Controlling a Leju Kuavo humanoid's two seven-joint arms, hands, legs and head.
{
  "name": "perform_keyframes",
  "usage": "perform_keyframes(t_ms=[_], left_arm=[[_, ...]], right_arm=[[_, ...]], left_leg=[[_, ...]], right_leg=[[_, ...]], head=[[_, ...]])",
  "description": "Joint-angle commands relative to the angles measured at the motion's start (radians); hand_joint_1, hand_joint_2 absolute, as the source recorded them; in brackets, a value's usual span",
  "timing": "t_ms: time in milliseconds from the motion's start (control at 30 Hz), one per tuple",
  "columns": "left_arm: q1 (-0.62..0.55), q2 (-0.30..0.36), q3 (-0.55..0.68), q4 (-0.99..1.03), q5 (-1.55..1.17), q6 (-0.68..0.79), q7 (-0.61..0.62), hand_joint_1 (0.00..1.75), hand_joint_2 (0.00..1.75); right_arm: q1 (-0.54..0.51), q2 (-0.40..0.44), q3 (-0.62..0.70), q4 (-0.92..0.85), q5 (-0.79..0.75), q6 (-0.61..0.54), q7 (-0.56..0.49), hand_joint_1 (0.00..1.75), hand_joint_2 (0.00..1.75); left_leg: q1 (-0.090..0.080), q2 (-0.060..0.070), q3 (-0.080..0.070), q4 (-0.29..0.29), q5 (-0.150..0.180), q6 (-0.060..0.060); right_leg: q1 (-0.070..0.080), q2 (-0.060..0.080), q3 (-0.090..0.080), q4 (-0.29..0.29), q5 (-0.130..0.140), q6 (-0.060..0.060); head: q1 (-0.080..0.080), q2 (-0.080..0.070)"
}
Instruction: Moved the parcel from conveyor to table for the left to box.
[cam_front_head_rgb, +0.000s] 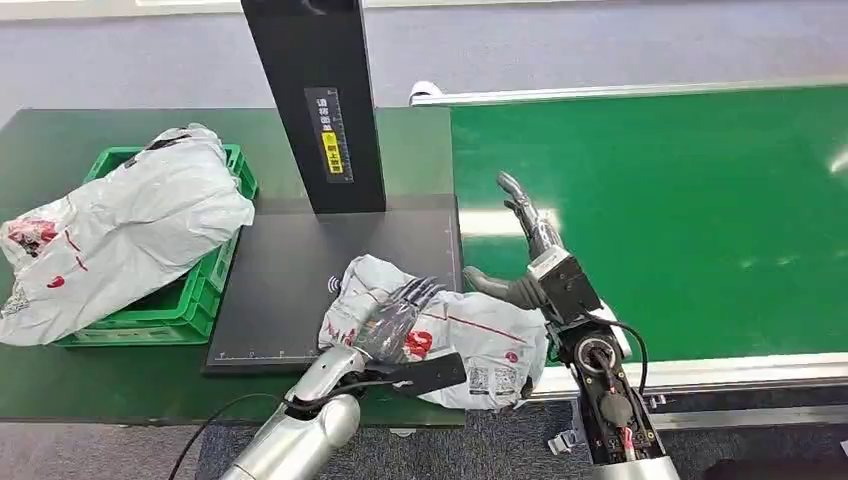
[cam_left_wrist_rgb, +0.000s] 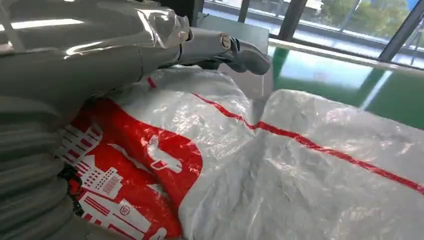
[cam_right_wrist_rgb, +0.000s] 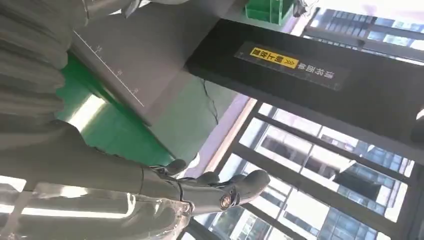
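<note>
The green counter (cam_front_head_rgb: 60, 140) held a grey pad (cam_front_head_rgb: 290, 270) — the white parcel (cam_front_head_rgb: 480, 340) lay there, left robot hand (cam_front_head_rgb: 395, 320) resting spread on it, right robot hand (cam_front_head_rgb: 525, 245) apart, empty.

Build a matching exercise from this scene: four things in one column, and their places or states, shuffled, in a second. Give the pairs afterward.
Things:
1. left hand
2. right hand
3. green crate
4. black post

Places or states:
A. stands upright at the back of the dark mat
B. rests on the parcel with the red print
C. holds a grey-white bag that spills over its rim
D. empty, fingers apart, at the edge of the conveyor

Pairs: 1-B, 2-D, 3-C, 4-A
</note>
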Motion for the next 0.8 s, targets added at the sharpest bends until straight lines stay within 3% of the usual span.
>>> perform_keyframes(t_ms=[33, 567, 667, 800], left_arm=[[0.012, 0.012, 0.012, 0.043, 0.003, -0.066, -0.027, 1.75, 1.75], [0.036, 0.012, 0.028, 0.001, -0.006, -0.045, -0.048, 1.75, 1.75], [0.051, 0.014, 0.044, -0.075, 0.027, 0.049, -0.143, 1.75, 1.75], [0.101, -0.010, 0.157, -0.316, 0.221, 0.352, -0.319, 1.75, 1.75]], right_arm=[[-0.027, 0.005, -0.010, 0.042, 0.003, 0.004, 0.004, 0.00, 1.75], [-0.020, 0.004, -0.004, 0.037, 0.018, 0.012, 0.014, 0.00, 1.75], [-0.015, -0.002, -0.005, 0.027, 0.019, 0.012, 0.014, 0.00, 1.75], [-0.006, -0.010, -0.004, -0.002, 0.010, 0.017, 0.013, 0.00, 1.75]], left_leg=[[0.000, 0.000, 0.003, -0.002, 0.000, 0.001], [0.000, 0.000, 0.003, -0.002, 0.000, 0.000], [0.000, 0.000, 0.003, -0.001, 0.000, 0.000], [0.000, 0.000, 0.001, 0.000, -0.001, 0.000]], right_leg=[[0.000, 0.001, 0.003, -0.002, 0.000, 0.000], [0.000, 0.001, 0.004, -0.002, 0.000, 0.000], [0.000, 0.001, 0.003, -0.001, 0.000, 0.000], [0.000, 0.001, 0.001, -0.001, 0.000, 0.000]], head=[[0.000, 0.000], [0.000, 0.000], [0.000, 0.000], [0.000, 0.000]])
